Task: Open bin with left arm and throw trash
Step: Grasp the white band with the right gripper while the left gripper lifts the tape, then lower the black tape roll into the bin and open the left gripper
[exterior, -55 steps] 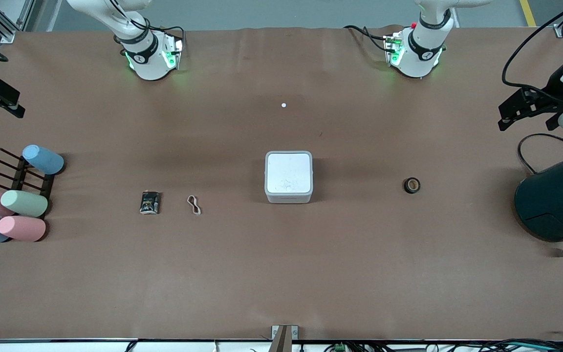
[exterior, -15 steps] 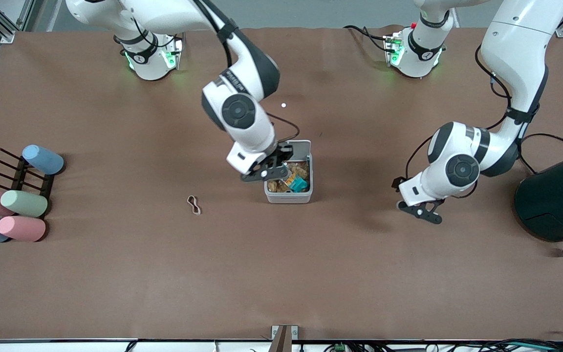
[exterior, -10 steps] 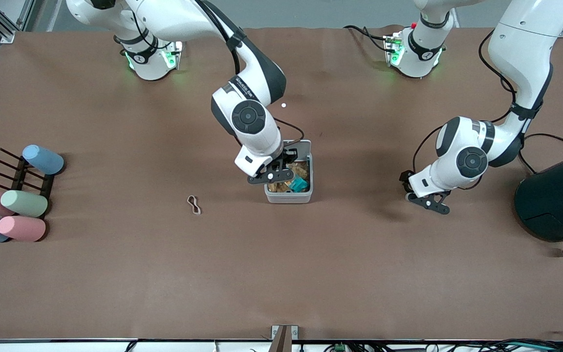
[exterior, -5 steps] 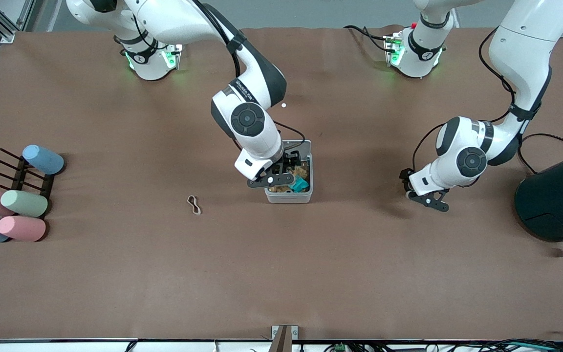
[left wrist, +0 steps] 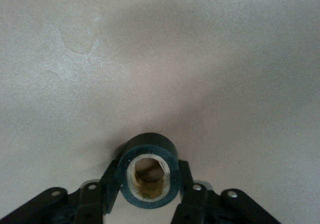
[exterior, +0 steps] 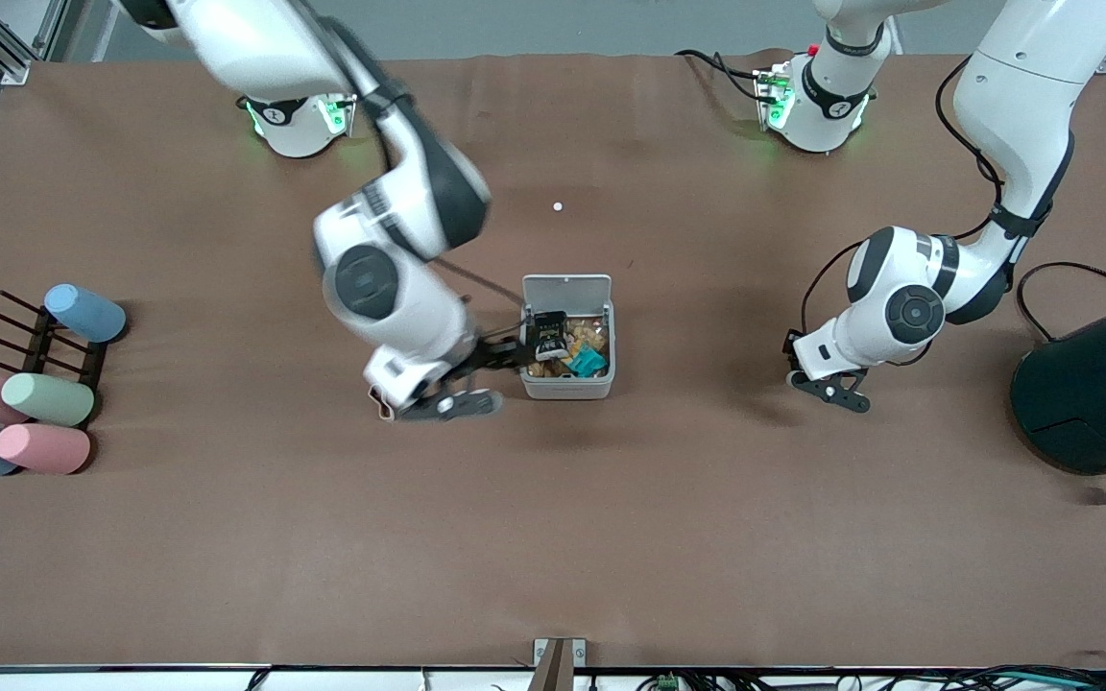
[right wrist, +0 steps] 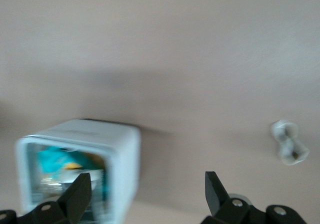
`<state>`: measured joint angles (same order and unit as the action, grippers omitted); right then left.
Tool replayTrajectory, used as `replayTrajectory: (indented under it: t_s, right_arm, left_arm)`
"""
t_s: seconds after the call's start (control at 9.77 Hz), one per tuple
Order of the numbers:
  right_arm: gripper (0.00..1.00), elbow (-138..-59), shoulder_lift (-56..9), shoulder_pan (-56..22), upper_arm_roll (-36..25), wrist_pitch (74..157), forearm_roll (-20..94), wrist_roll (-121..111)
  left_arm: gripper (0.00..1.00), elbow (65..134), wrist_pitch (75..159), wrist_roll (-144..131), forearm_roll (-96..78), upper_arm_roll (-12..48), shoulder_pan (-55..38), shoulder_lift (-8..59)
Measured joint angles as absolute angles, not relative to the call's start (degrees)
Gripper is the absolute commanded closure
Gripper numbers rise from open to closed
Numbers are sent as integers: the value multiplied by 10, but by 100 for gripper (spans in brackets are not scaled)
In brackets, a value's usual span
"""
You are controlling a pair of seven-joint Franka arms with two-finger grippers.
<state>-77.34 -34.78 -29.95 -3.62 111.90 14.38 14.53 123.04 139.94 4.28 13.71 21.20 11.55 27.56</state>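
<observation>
I note the left gripper [left wrist: 150, 196] fingers clamped across the tape ring [left wrist: 149, 171], rigid and light, at the worktop. Right gripper [exterior: 438, 398], fingers apart, beside the open bin [exterior: 567, 387]; the limp rubber band [right wrist: 289, 142] needs pinching.

The bin [exterior: 567, 347] sits mid-table with its lid [exterior: 567, 289] standing up at the edge toward the bases, mouth open from above — though scraps and the packet [exterior: 546, 336] already fill most of it. The right gripper [exterior: 465, 382], fingers spread, crowds the bin's side toward the right arm's end, over the band [right wrist: 289, 142]. The left gripper [exterior: 827, 389], clamped on the tape [left wrist: 149, 171], hangs over bare table well apart from the bin — the drum [exterior: 1095, 393] blocks nothing between them.
</observation>
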Motion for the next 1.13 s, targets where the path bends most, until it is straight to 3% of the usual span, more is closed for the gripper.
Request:
replayTrajectory:
  t_s: [0.2,0.31,0.51,0.61,0.72,0.92,1.13]
  right_arm:
    - [0,-827,-349,-229,-38,1143,127,-4]
    - [0,-869,-347,-217,-39,1193,108,-44]
    - [0,-967,-344,-219,-38,1331,79,-101]
    - [0,-995,-344,-220,-38,1358,75,-117]
    - [2,-1007,-343,-218,-39,1364,74,-131]
    - [18,-1020,-347,-210,-41,1363,74,-140]
    - [21,-1027,-352,-209,-39,1362,74,-141]
  left_arm:
    - [100,1219,1402,43,137,231,116,275]
    - [100,1187,1378,35,136,256,116,272]
    - [100,1065,1264,-36,136,319,97,271]
    - [100,1014,1227,-84,136,329,61,274]
    - [100,975,1214,-139,136,329,13,283]
    - [100,922,1212,-227,137,325,-68,322]
    - [100,880,1213,-274,137,298,-130,358]
